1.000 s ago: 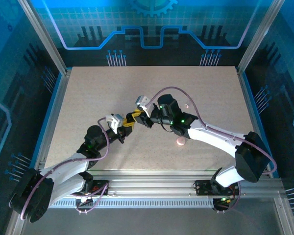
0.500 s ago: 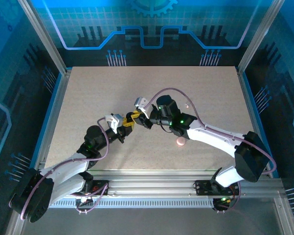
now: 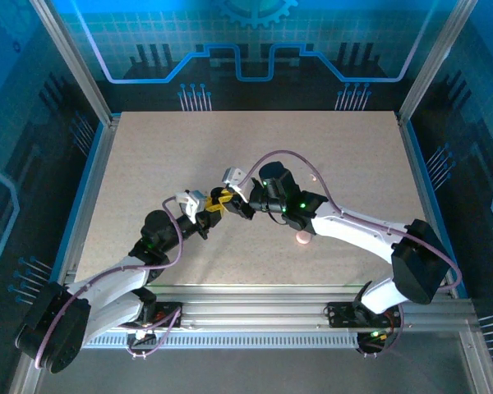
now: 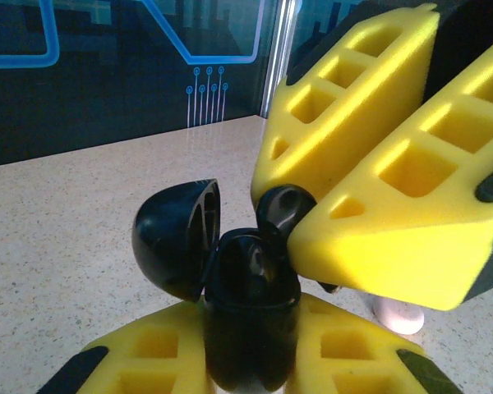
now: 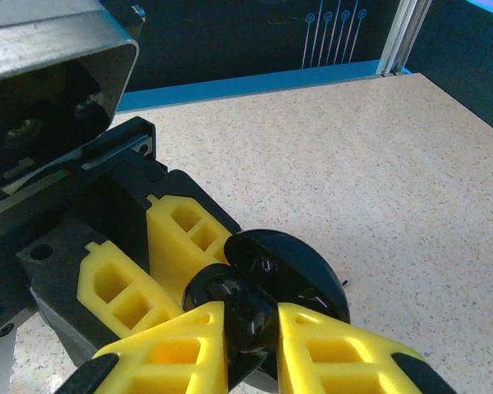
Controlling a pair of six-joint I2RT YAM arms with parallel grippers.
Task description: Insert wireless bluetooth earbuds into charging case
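A speckled beige tabletop (image 3: pixel 329 139) spans the enclosure floor. Right of centre on it lies a small pale pink rounded object (image 3: pixel 302 238), possibly a cap or a pad, too small to identify. Blue wall panels (image 3: pixel 148 33) printed with circuit lines stand behind the table. Aluminium posts (image 3: pixel 71 61) rise at the far corners. Ribbed aluminium rails (image 3: pixel 263 316) run along the near edge.

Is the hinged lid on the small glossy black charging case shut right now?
No, the rounded black lid stands swung open beside the charging case, its hollow inside showing.
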